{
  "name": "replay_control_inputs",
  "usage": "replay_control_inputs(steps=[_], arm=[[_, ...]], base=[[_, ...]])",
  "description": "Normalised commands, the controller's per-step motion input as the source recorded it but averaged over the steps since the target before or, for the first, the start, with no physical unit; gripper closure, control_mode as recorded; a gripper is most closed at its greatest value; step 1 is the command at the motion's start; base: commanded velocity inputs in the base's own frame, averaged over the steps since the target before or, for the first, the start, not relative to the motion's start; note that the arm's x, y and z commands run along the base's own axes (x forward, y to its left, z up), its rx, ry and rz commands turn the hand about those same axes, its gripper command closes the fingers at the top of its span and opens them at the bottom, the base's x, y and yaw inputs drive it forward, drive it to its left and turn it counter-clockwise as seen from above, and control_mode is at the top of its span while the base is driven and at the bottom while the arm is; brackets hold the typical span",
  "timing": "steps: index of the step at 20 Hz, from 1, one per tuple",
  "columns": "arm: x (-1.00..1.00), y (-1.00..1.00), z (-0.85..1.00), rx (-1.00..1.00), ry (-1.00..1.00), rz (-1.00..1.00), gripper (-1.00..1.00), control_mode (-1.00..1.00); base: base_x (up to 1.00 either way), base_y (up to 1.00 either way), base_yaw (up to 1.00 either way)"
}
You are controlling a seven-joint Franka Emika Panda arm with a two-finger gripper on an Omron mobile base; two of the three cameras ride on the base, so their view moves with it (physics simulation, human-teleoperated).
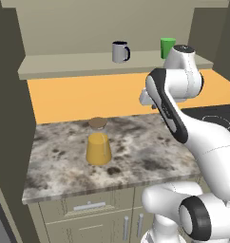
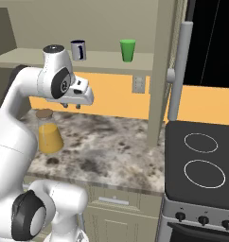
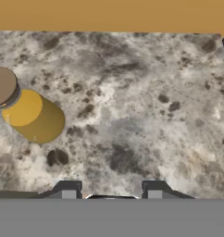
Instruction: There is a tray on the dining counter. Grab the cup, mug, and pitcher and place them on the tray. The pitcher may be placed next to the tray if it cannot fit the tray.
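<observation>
The gripper point(image 3: 112, 190) hangs above a speckled marble counter point(image 1: 136, 152), pointing down at it. Its two dark fingertips point(image 3: 67, 189) stand apart with bare stone between them; they grasp nothing, and nothing lies directly beneath them. In the right base view the hand point(image 2: 77, 97) sits at the end of the white arm, above the counter.

Nearest to the hand, off to one side and lower, stands one pitcher point(image 1: 98, 142): a clear cone of orange-yellow liquid with a round brown lid. In the hand view the pitcher point(image 3: 26, 109) lies at the left, well apart from the fingertips and upright on the stone. Nothing stands between it and the hand.

Beyond the hand an orange wall point(image 1: 88, 97) rises from the back of the counter. Above that runs a pale shelf point(image 1: 69, 64), higher than the hand. On it stand one grey mug point(image 1: 120, 51) with a dark handle and one green cup point(image 2: 127, 50), apart from each other, both upright.

To the other side of the hand, level with the counter, a black stove top point(image 2: 201, 160) carries two ring marks.
</observation>
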Motion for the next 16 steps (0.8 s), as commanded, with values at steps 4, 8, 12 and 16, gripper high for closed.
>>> replay_control_inputs(steps=[4, 8, 12, 16], arm=[[0.00, 0.00, 0.07, 0.00, 0.00, -0.02, -1.00, -1.00], [0.00, 0.00, 0.23, 0.00, 0.00, -0.13, -1.00, -1.00], [-0.14, -0.09, 0.32, 0.06, 0.00, -0.21, -1.00, -1.00], [-0.38, -0.10, 0.32, 0.11, -0.06, -0.25, -1.00, -1.00]], base=[[0.00, 0.00, 0.00], [0.00, 0.00, 0.00], [0.00, 0.00, 0.00], [0.00, 0.00, 0.00]])
